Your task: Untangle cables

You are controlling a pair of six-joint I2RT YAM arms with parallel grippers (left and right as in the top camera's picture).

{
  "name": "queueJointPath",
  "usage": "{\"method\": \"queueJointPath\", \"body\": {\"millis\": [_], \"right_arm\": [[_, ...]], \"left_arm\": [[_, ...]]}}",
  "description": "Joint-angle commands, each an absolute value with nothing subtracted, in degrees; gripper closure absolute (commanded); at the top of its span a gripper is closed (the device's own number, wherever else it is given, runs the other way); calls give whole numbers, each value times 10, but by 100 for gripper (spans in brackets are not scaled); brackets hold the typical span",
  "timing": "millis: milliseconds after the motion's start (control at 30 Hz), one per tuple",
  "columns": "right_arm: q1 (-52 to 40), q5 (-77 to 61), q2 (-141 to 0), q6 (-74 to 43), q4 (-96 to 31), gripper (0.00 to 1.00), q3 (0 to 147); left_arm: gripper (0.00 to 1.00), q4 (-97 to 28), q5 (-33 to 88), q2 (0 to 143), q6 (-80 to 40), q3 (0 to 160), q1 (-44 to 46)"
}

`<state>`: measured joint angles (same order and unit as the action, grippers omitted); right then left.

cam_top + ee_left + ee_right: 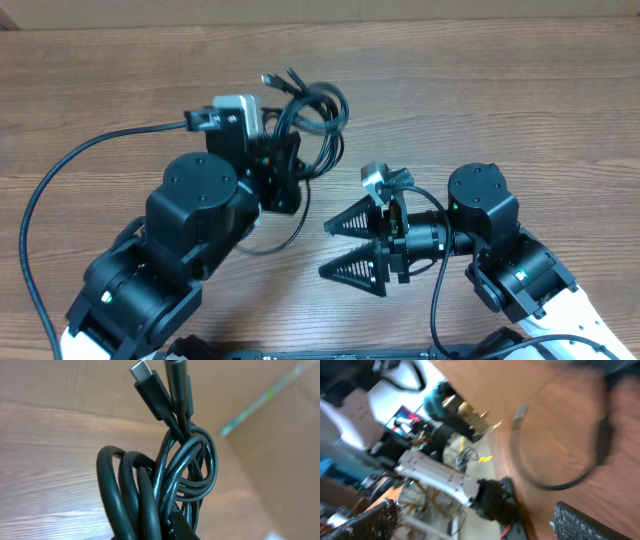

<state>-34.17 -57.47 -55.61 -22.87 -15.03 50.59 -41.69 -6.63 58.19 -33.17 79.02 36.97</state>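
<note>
Nearest the lens in the left wrist view, the cables [165,480] rise from the bottom centre of the frame as a tight bundle of glossy black cords. About three parallel strands arch on the left, and to their right several turns wind round one another into a knot-like ring. Two plugs [147,385] stand out of that ring toward the top centre; one shows a bare metal tip and the other is cut off by the frame edge. In the overhead view the same bundle sits at upper centre, apparently lifted clear of the bench [520,90], with its loops fanning to the right. The left tool [283,158] is closed tight on the lower part of the bundle. The right tool [352,245], at lower centre right, has its jaws spread wide with nothing between them; it points toward the left of the frame, below the bundle and apart from it. The step in hand is judged to be hold-and-present: one tool anchors the bundle while the other is free to pick a strand. Only one strand hangs loose, so the task appears to be at an early stage. The next move calls for the right tool to reach the ring, close on a single plug or one outer loop only, and draw it back through the turns. Taking two strands at once would likely tighten the knot. The right wrist view is too blurred to place any cord with confidence.
</note>
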Motion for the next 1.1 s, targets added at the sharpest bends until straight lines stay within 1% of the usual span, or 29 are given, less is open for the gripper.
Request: {"method": "queueJointPath", "body": {"millis": [0,133,233,367,400,533,633,700,767,833,867,900,967,1000,1067], "right_arm": [[-343,-505,-552,-240,-145,4,511],[-327,-489,-552,-240,-145,4,511],[-301,-489,-552,-240,-150,4,511],[-259,-494,-548,-239,-170,4,511],[-249,-503,-546,-238,-173,1,511],[-227,-576,-542,-200,-170,0,511],[-224,-586,-540,-191,-170,2,511],[-224,-587,-540,-189,-165,5,511],[-224,-601,-540,-187,-154,10,511],[-224,-624,-540,-185,-138,18,511],[-224,-633,-540,-185,-130,24,511],[-224,-642,-540,-185,-119,34,511],[-224,-653,-540,-185,-107,49,511],[-224,-657,-540,-186,-104,60,511],[-224,-658,-540,-186,-104,73,511]], "left_arm": [[96,-443,-5,562,-174,796,367],[96,-472,46,557,-97,796,367],[96,-493,50,557,-54,796,367],[96,-511,60,557,-32,796,367],[96,-512,66,557,-28,796,367],[96,-506,123,557,3,796,367],[96,-495,154,557,2,796,367],[96,-489,168,557,3,796,367],[96,-490,168,557,3,796,367],[96,-488,168,557,0,796,367],[96,-486,168,557,-5,796,367],[96,-481,168,557,-19,796,367],[96,-470,168,557,-37,796,367],[96,-464,168,557,-48,796,367],[96,-457,168,557,-59,796,367]]}}
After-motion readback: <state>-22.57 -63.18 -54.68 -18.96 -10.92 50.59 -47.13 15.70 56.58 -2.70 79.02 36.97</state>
